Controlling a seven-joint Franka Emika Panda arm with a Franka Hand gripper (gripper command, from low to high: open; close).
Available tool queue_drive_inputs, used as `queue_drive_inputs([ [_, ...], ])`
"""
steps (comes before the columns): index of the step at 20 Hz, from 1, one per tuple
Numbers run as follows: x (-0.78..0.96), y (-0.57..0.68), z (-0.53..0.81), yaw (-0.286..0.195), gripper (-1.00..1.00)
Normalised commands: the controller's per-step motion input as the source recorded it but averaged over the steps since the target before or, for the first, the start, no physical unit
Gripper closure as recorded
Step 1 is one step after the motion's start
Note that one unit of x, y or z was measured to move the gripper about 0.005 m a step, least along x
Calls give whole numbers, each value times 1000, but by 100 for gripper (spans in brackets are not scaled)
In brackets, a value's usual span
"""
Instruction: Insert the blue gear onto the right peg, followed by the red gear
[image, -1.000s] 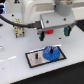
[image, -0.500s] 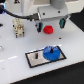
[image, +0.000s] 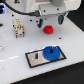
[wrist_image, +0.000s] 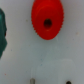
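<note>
The blue gear (image: 50, 52) lies flat on the pale dark-rimmed plate (image: 34, 61), at the plate's end towards the exterior view's right. The right peg shows through the gear's hub. The red gear (image: 48, 29) lies on the white table behind the plate. In the wrist view the red gear (wrist_image: 47, 22) is large, with a dark hole in its hub. My gripper (image: 49, 19) hangs above the red gear, apart from it. Its fingertips (wrist_image: 32, 80) show spread wide at the picture's edge with nothing between them, so the gripper (wrist_image: 50, 80) is open and empty.
A pale blocky fixture (image: 18, 27) stands on the table at the exterior view's left. A blue object (image: 2, 9) sits at the far left. A teal thing (wrist_image: 2, 32) shows beside the red gear in the wrist view. The table's front edge (image: 15, 75) runs diagonally.
My gripper has risen a little above the red gear, and the blue gear stays on the plate.
</note>
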Motion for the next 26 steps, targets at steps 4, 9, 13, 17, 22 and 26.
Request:
queue_drive_inputs([
  [4,-208,83,-369,0,-100],
  [9,-189,19,-369,0,-100],
  [13,-207,13,-308,0,-100],
  [17,-131,-16,-133,0,100],
  [22,-170,-12,-70,0,100],
  [26,-200,-60,-89,0,100],
])
